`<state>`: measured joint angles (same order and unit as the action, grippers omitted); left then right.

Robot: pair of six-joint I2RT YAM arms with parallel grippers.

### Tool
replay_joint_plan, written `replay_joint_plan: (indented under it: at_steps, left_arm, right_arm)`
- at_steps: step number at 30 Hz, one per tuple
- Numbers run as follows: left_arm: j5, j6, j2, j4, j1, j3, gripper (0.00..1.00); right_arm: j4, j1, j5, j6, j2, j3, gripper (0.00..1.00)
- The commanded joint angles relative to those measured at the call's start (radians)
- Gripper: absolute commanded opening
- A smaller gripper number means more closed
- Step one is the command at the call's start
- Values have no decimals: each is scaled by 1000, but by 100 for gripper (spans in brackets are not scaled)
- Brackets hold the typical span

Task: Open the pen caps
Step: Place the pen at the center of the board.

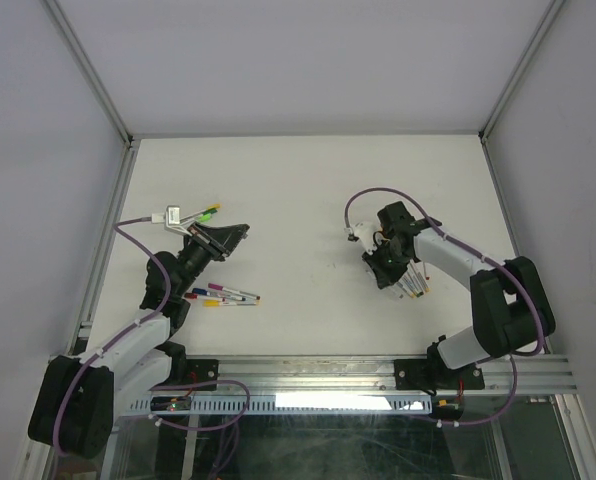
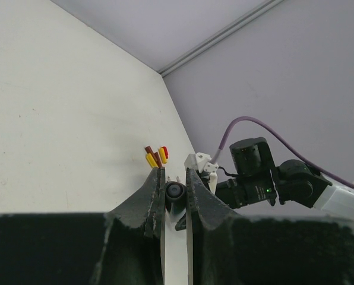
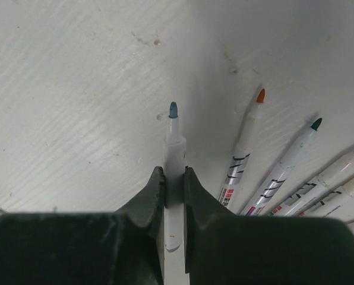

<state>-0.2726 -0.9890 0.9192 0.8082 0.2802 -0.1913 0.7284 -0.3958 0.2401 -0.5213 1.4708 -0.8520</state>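
On white counter, scuffed and faintly streaked, boxed by pale grey walls and aluminium rails. Right hand clamped on white-grey pen, cap off, blue-green tip bare, pointing away. Just to its right, loose pens fanned flat, orange, teal and black tips exposed. Left hand pinched on small dark round cap. Near left arm, capped pens lying clustered.

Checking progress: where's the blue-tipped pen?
Right wrist view: the blue-tipped pen is clamped in the right gripper, left of the orange-tipped pen lying on the table.
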Motion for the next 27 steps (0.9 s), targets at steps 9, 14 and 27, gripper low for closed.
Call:
replay_joint_plan:
  at_steps: [9,14,27]
  left_arm:
    - [-43,-34,34,99,-1,4,0]
    - [-50,-38,46,105,-1,0,0]
    - [-58,-41,52,102,-1,-11,0]
  right_arm:
    - [-35,3,-74,44,55,2,20]
    - [-35,3,-83,47,64,2,23]
    - [-33,3,-87,53,59,-5,29]
